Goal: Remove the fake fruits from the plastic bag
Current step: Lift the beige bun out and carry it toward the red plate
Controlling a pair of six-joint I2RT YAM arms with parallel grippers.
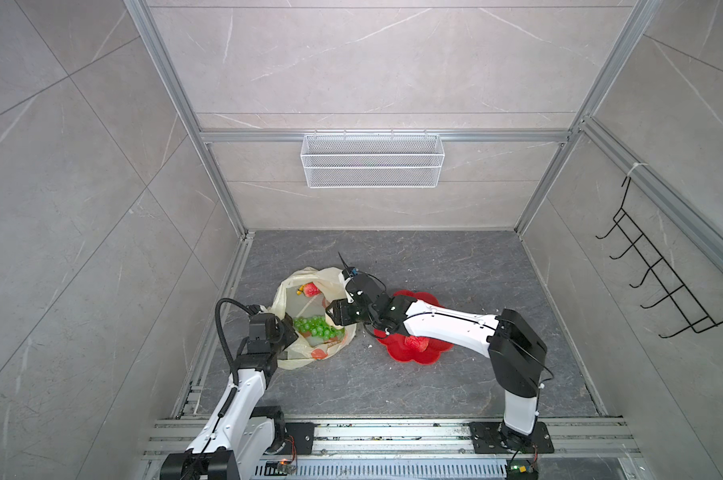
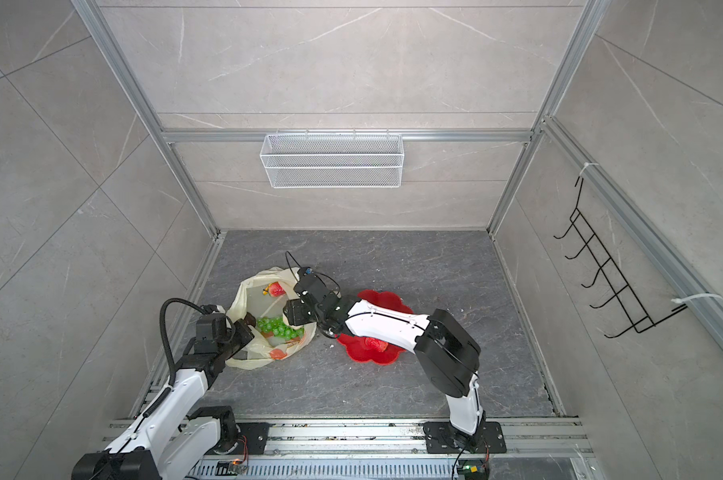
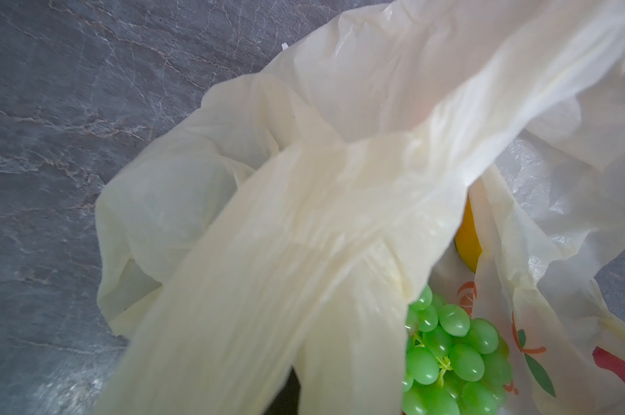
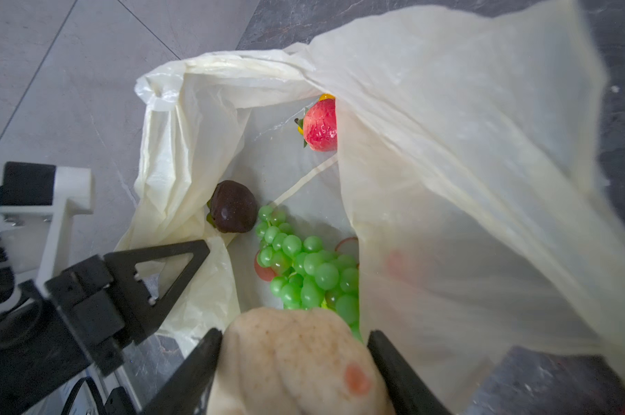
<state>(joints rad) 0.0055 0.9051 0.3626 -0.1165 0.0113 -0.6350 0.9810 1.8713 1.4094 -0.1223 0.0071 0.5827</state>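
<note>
as bag (image 4: 447, 179) gapes, right hand (image 4: 295, 336) clasps beige ball (image 4: 296, 366).

Light: bright, even, diffuse; shadows on floor (image 1: 393, 386) faint.
Top views: sharp; wide-angle stretch toward the 3 and 9 o'clock edges.
Left wrist view: plastic bag (image 3: 304, 215) washed out, nearest folds blurred; grape bunch (image 3: 451, 359) glinting.
Right wrist view: beige fruit (image 4: 296, 359) defocused; near bag wall smeared.
</note>
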